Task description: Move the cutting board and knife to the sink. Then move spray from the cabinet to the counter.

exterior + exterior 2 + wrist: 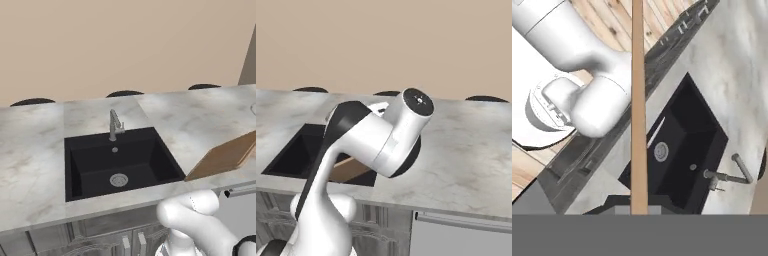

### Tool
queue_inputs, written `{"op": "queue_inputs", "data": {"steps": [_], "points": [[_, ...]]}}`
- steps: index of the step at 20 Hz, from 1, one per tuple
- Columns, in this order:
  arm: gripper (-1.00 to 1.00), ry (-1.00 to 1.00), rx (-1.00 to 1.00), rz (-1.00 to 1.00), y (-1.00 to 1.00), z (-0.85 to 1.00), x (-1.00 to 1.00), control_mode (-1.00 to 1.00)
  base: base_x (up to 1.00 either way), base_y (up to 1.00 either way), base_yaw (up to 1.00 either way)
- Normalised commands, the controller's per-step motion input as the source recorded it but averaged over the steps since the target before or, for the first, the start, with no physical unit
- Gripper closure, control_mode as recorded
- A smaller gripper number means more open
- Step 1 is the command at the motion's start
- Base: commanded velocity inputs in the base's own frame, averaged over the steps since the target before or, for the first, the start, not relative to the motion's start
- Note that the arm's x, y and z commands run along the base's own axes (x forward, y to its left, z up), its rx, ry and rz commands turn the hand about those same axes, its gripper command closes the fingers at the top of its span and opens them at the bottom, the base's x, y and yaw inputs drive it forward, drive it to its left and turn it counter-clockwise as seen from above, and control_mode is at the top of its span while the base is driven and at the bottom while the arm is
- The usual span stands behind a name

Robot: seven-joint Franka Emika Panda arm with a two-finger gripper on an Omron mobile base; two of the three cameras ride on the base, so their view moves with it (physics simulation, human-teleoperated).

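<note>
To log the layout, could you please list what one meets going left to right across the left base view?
Grey-white marbled stone counter → black rectangular sink basin → silver metal faucet → tilted light-brown wooden cutting board.

2 base views flank the sink point(119, 165); hand view looks down.

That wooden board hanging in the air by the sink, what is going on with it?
The robot arm is carrying the cutting board, with its gripper shut on one edge. In the left base view the board is tilted up off the marbled counter, just right of the black sink. The hand view looks along the board's thin edge down over the basin, near the drain. The board is not in the sink yet.
</note>
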Motion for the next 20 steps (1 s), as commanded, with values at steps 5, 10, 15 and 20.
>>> {"op": "queue_inputs", "data": {"steps": [5,10,15,20], "points": [[1.00,0.21,0.25,-0.02,0.32,0.00,0.06,-1.00,0.00,0.00,0.00],[1.00,0.09,0.16,-0.08,0.57,-0.10,0.15,-1.00,0.00,0.00,0.00],[1.00,0.02,0.01,-0.09,0.77,-0.16,0.47,-1.00,0.00,0.00,0.00],[1.00,0.01,0.00,-0.12,0.73,-0.06,0.68,-1.00,0.00,0.00,0.00]]}}
